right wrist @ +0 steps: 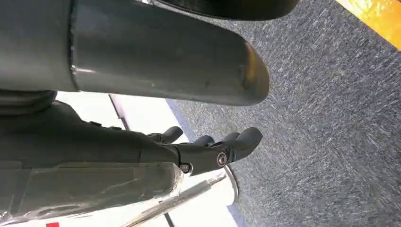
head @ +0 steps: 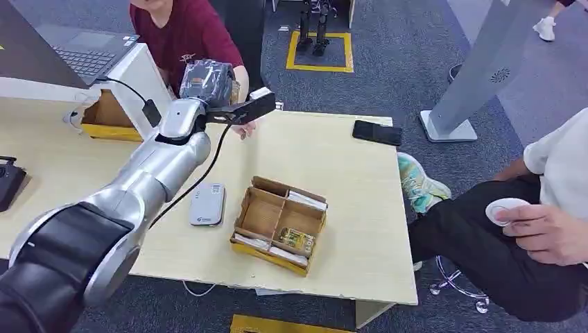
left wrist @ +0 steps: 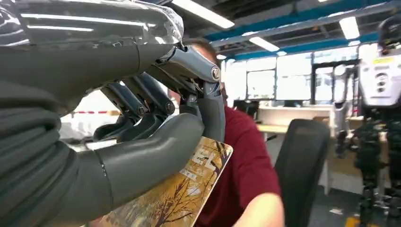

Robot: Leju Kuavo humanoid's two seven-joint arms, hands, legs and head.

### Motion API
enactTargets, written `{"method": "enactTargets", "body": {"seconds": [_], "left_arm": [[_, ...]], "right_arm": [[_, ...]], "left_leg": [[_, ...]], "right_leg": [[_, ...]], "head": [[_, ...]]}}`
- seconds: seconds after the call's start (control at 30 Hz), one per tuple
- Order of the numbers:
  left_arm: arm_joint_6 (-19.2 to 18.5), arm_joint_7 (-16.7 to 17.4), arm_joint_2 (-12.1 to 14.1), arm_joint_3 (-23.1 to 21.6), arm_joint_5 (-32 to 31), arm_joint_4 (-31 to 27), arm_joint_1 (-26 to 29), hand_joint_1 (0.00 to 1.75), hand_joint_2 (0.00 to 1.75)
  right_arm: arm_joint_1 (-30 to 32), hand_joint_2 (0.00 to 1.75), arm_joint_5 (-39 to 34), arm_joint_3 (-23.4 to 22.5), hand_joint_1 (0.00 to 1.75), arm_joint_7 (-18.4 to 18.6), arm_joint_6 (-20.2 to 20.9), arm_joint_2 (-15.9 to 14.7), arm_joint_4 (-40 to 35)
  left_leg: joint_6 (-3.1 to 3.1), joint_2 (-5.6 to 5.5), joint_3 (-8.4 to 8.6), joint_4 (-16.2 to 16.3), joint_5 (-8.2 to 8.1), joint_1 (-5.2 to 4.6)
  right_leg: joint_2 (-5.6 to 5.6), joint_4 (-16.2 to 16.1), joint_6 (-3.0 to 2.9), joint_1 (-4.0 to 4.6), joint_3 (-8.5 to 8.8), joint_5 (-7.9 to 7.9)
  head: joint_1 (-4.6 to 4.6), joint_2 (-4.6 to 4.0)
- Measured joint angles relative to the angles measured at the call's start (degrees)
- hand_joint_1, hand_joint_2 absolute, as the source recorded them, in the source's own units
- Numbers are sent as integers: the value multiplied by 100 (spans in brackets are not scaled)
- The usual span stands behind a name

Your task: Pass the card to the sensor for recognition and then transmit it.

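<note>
In the head view, the left hand (head: 208, 82) is raised in the upper middle of the frame, over the far edge of the table (head: 347, 173), in front of a person in a dark red shirt (head: 187, 31). The grey sensor (head: 207, 204) lies flat lower down, left of the cardboard box (head: 281, 223), well apart from the hand. The person's own hand (head: 244, 129) is just beside the robot's, so I judge the card is being handed over. If the fingers let go before the person grips it, the card could fall on the table edge or the floor.

In the left wrist view, the card (left wrist: 175, 194) with a yellow tree print is pinched between the thick thumb and the dark fingers (left wrist: 142, 106), at the lower middle. Only part of the card is held, so a quick pull could twist it out.

In the right wrist view, the right hand (right wrist: 213, 146) hangs over grey carpet (right wrist: 331, 118), holding nothing, fingers lightly curled and close together.
</note>
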Motion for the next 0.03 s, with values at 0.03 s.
{"method": "enactTargets", "body": {"seconds": [0.03], "left_arm": [[13, 7, 11, 15, -9, 37, 4, 175, 175]], "right_arm": [[0, 0, 0, 7, 0, 7, 11, 0, 0]], "left_leg": [[0, 0, 0, 0, 0, 0]], "right_leg": [[0, 0, 0, 0, 0, 0]], "head": [[2, 0]]}}
